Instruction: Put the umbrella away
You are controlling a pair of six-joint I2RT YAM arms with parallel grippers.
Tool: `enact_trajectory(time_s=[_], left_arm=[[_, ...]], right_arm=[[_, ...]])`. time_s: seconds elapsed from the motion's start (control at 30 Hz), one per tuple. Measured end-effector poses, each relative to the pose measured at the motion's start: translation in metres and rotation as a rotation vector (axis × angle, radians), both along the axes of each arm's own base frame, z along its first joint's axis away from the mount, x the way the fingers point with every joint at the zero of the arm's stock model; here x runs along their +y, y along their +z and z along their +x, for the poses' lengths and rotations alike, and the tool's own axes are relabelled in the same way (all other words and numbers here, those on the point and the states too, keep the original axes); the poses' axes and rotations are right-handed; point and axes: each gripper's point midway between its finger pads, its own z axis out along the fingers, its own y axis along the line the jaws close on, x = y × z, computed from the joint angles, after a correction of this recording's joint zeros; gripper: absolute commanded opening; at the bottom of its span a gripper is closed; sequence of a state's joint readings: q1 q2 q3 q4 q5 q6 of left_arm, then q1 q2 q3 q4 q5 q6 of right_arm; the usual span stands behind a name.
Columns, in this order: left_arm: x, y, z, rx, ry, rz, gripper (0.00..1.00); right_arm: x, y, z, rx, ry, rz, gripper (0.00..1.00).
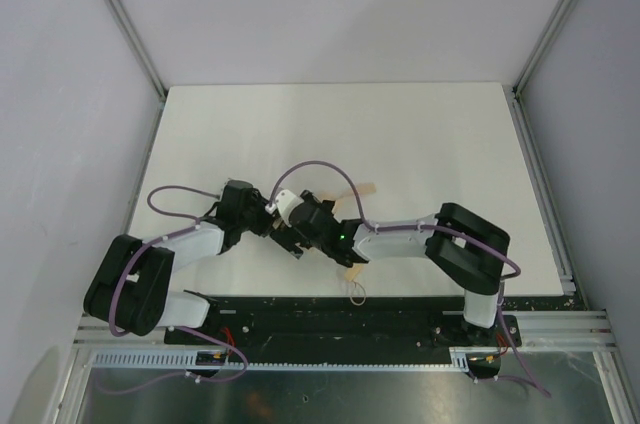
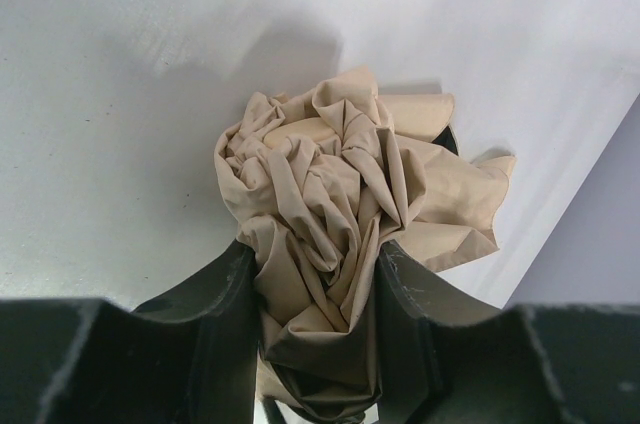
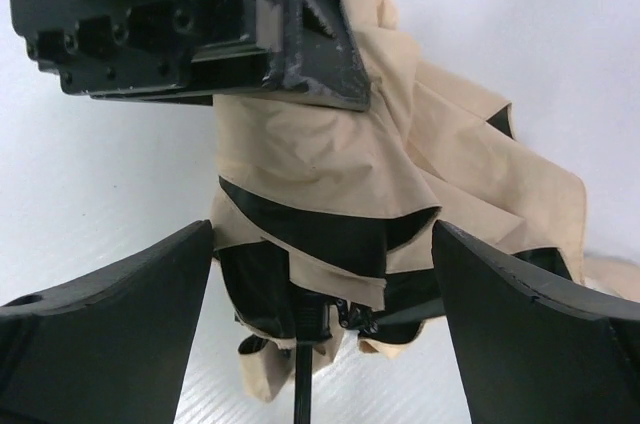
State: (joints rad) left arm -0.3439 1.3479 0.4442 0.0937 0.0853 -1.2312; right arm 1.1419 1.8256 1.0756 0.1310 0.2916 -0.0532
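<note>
Beige umbrella (image 3: 330, 159) lay by the counter's (image 1: 420, 134) near edge, mid-width | left gripper (image 2: 318, 264) clamped on bunched canopy (image 2: 330, 174) | right gripper (image 3: 322, 244) spread astride shaft (image 3: 302, 384) | judged light, limp, slippery; the rigid shaft offered the surer hold.

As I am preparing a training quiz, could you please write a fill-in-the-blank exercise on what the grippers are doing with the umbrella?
1. The left gripper is ____ on the bunched fabric of the umbrella.
2. The right gripper is ____, straddling the black shaft.
3. Both arms meet over a ____ table.
Missing words: shut; open; white.
</note>
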Motion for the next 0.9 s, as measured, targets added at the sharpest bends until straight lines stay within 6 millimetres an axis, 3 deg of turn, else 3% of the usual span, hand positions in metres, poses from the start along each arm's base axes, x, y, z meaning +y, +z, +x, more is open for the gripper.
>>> enact_trajectory(time_s=[0.13,0.23,0.43,0.53,0.63,0.7,0.9], left_arm=[[0.0,0.0,0.0,-0.001,0.001,0.0,0.06],[0.0,0.001,0.0,-0.002,0.001,-0.001,0.06],[0.002,0.003,-0.002,-0.011,0.006,0.005,0.14],[0.005,0.004,-0.002,-0.018,0.008,0.022,0.23],[0.009,0.004,-0.003,-0.027,-0.001,0.047,0.34],[0.01,0.003,-0.003,-0.029,0.001,0.058,0.43],[0.017,0.003,-0.006,-0.036,-0.009,0.106,0.93]], right_arm=[[0.007,-0.017,-0.001,-0.039,0.007,-0.053,0.92],[0.015,-0.024,0.001,-0.064,0.005,-0.07,0.85],[0.019,-0.038,0.014,-0.064,-0.077,-0.088,0.49],[0.021,-0.041,0.013,-0.037,-0.09,-0.078,0.22],[0.024,-0.043,0.011,-0.009,-0.101,-0.057,0.03],[0.026,-0.044,0.01,0.005,-0.1,-0.045,0.01],[0.031,-0.048,0.013,0.096,-0.077,0.046,0.0]])
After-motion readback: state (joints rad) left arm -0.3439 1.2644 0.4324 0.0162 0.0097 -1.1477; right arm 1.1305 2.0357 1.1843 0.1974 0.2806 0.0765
